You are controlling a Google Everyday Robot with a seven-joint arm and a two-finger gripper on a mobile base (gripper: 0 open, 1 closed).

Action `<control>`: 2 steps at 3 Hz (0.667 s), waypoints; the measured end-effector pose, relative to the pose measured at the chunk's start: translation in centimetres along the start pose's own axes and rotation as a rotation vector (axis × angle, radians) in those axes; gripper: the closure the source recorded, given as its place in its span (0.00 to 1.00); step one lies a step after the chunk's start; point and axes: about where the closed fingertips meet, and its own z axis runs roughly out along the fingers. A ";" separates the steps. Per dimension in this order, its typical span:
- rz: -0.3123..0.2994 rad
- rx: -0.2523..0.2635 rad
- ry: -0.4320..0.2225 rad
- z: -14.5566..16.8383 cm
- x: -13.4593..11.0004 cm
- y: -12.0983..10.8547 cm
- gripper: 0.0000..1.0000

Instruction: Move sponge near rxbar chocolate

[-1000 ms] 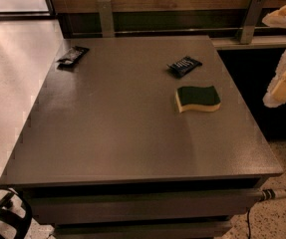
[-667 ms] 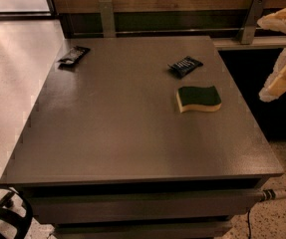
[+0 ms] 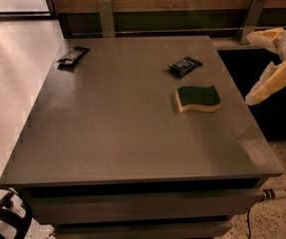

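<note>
The sponge (image 3: 198, 98), dark green on top with a pale yellow body, lies flat on the grey table (image 3: 122, 133), right of the middle. The rxbar chocolate (image 3: 73, 56), a small black wrapper with pale marks, lies at the table's far left corner. My gripper (image 3: 256, 66) hangs in the air off the table's right edge, to the right of the sponge and apart from it. Its two pale yellow fingers (image 3: 272, 81) are spread wide and hold nothing.
A dark wrapper with white lettering (image 3: 185, 65) lies just behind the sponge. A wooden wall with two metal brackets (image 3: 105, 17) runs along the table's far edge. Speckled floor lies to the left. A dark wheeled base (image 3: 3, 218) shows at the bottom left.
The gripper has shifted slightly left, closer to the table's right edge. The sponge and both wrappers have not moved.
</note>
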 end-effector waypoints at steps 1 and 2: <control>0.039 -0.022 -0.074 2.1 2.0 -0.9 0.00; 0.038 -0.022 -0.074 2.1 2.0 -0.9 0.00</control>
